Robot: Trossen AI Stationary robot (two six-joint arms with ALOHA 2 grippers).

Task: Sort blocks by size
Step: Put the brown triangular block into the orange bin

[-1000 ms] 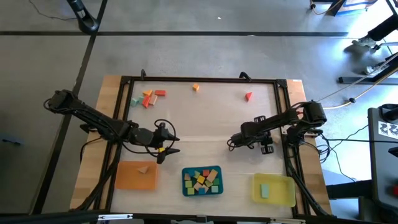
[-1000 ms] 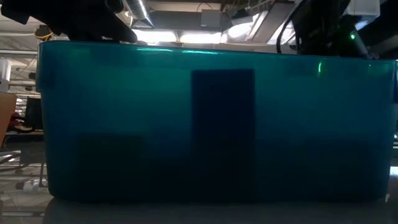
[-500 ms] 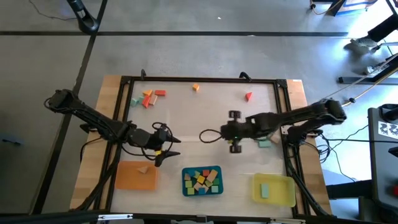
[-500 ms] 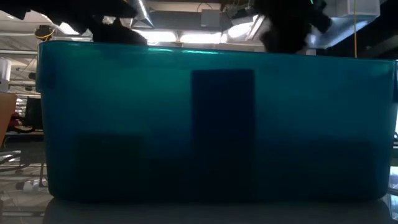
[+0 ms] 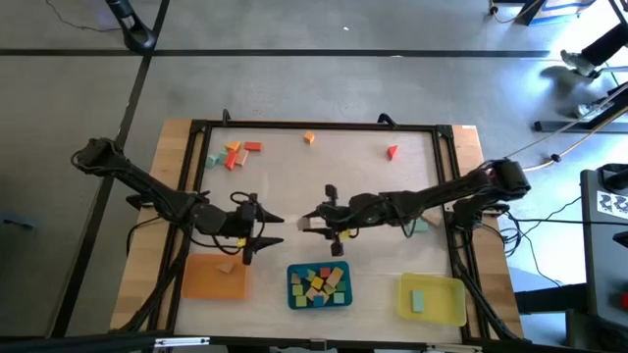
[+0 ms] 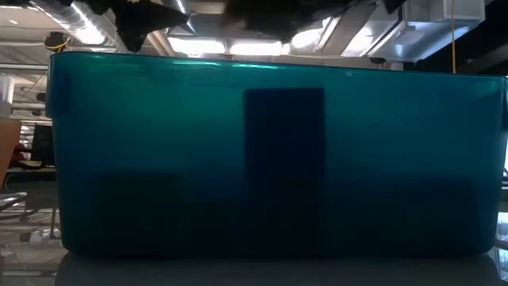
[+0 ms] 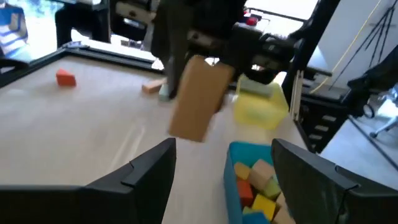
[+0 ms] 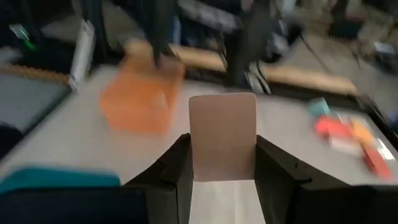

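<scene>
My right gripper (image 5: 312,222) reaches over the middle of the table, a little beyond the teal tray (image 5: 292,290), and is shut on a tan rectangular block (image 8: 222,135); the block also shows in the left wrist view (image 7: 198,99). My left gripper (image 5: 263,231) is open and empty, left of the block and beyond the orange tray (image 5: 201,279). Several mixed blocks (image 5: 319,284) lie in the teal tray. One tan block (image 5: 227,267) lies in the orange tray and a mint block (image 5: 418,300) in the yellow tray (image 5: 446,306). My right gripper pinches the tan block by its two long side faces (image 8: 194,152) between its two fingers (image 8: 177,168). The block's free end sticks out past the fingertips. In the left wrist view the block (image 7: 186,121) hangs tilted, clear of the table.
Loose blocks lie at the far left (image 5: 234,153), and single ones at the far middle (image 5: 309,138) and far right (image 5: 392,151). A mint block (image 5: 419,227) lies near the right frame. The teal tray's wall (image 6: 270,159) fills the low view. A black frame (image 5: 314,126) rims the table.
My right gripper has swept from near the table's right edge toward its left, to the middle just beyond the teal tray, carrying the tan block clear of the table. A mint block stays where that gripper was.
</scene>
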